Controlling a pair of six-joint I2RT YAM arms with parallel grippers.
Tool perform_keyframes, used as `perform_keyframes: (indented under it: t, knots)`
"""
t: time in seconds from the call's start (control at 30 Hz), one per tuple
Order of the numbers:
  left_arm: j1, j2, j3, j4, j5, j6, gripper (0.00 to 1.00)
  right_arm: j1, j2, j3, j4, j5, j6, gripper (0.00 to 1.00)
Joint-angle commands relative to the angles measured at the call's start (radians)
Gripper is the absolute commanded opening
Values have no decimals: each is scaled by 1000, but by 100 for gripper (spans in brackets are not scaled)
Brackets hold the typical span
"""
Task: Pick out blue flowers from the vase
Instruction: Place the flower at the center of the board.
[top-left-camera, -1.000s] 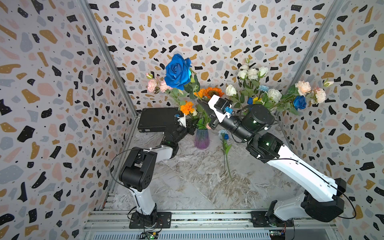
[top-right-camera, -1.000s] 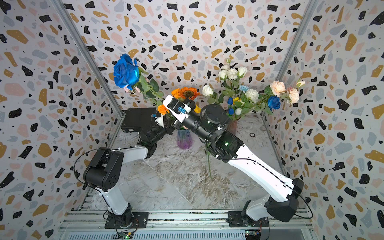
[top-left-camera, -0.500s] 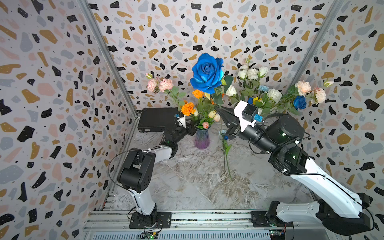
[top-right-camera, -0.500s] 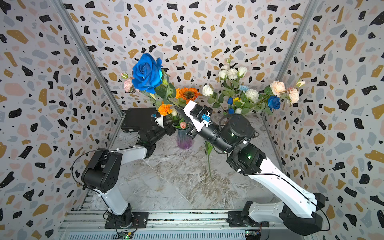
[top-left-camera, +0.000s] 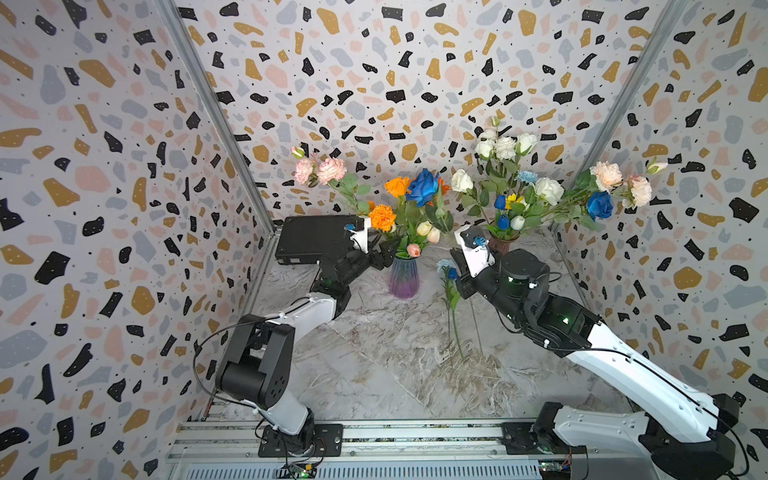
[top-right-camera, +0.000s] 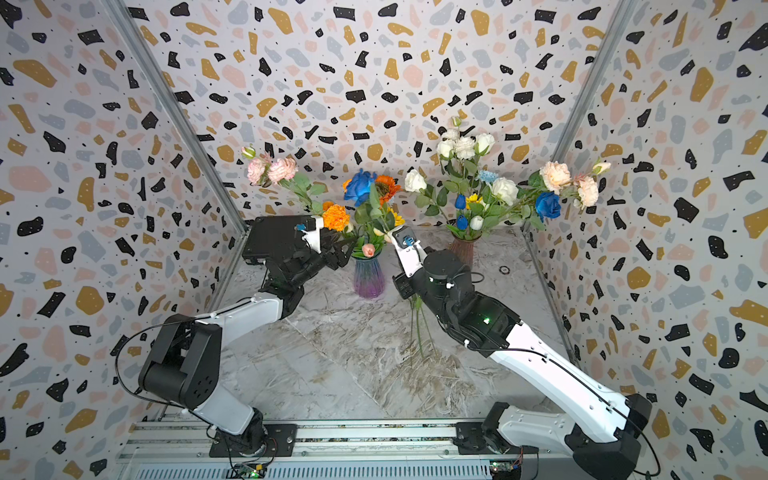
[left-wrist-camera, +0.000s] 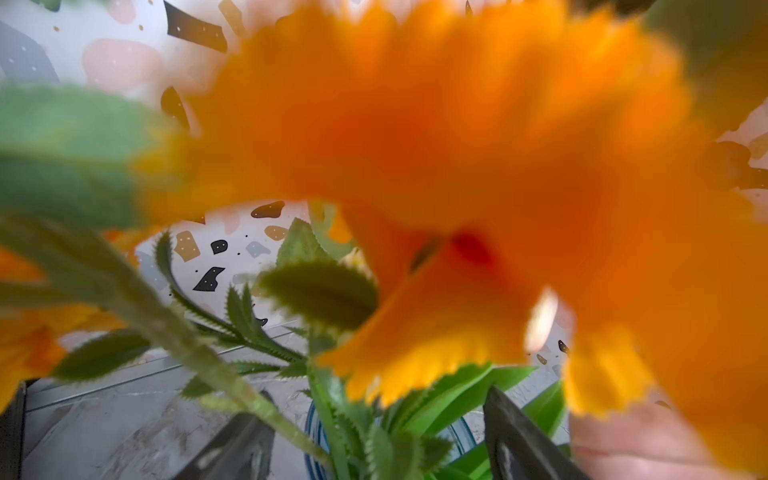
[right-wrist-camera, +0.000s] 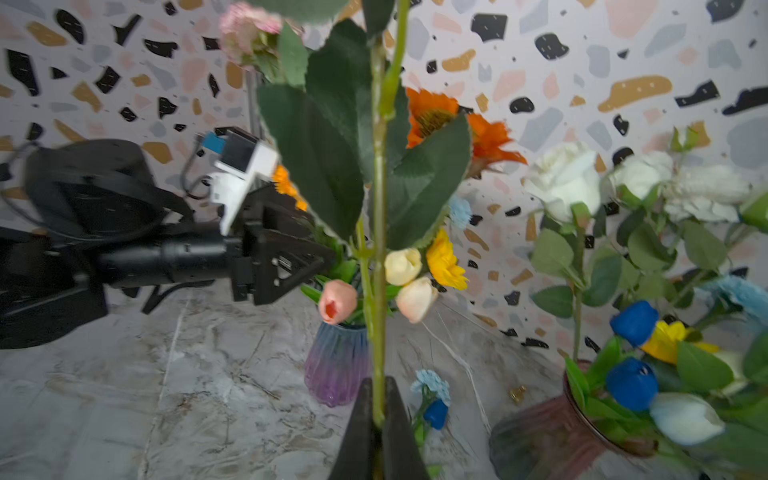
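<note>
My right gripper (right-wrist-camera: 377, 385) is shut on the green stem of a deep blue rose (top-left-camera: 423, 187), held upright and clear of the purple glass vase (top-left-camera: 403, 280). In a top view that gripper (top-left-camera: 453, 257) hangs right of the vase. My left gripper (left-wrist-camera: 374, 409) is open at the vase's rim (left-wrist-camera: 316, 432), with green stems between its fingers (top-left-camera: 388, 253). An orange bloom (left-wrist-camera: 415, 145) blocks most of the left wrist view. A pale blue carnation and a dark blue bud (top-left-camera: 446, 268) lie on the table. A second vase (top-left-camera: 503, 243) holds blue buds (right-wrist-camera: 633, 322) and another blue rose (top-left-camera: 599, 204).
A black box (top-left-camera: 311, 239) stands at the back left, behind the left arm. White roses (top-left-camera: 548, 190) and pink carnations (top-left-camera: 609, 174) spread wide from the second vase. A small ring (top-right-camera: 504, 269) lies on the marbled table (top-left-camera: 374, 374). Patterned walls close three sides.
The right gripper has carried the blue rose rightward and lower, out from above the purple vase. The left gripper has opened beside the vase.
</note>
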Motion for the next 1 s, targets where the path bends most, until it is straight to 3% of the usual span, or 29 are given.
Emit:
perform_keyframes:
  t: [0.0,0.2,0.3,0.7,0.97]
  knots:
    - [1,-68,-31,-11,11,46,78,-85,-51,6,-77,-12,149,0]
    - [1,-158,-75,-58,0,79,79,-283,-12,17,-226,-198,253,0]
    - [1,-191,-92,-72,-7,84,79,-332,39,43,-301,-243,253,0]
    - [-18,-239,-127,-76,-11,86,80,-347,164,13,-337,-270,194,0]
    - [-49,-234,-127,-83,-13,85,80,-357,355,79,-300,-274,176,0]
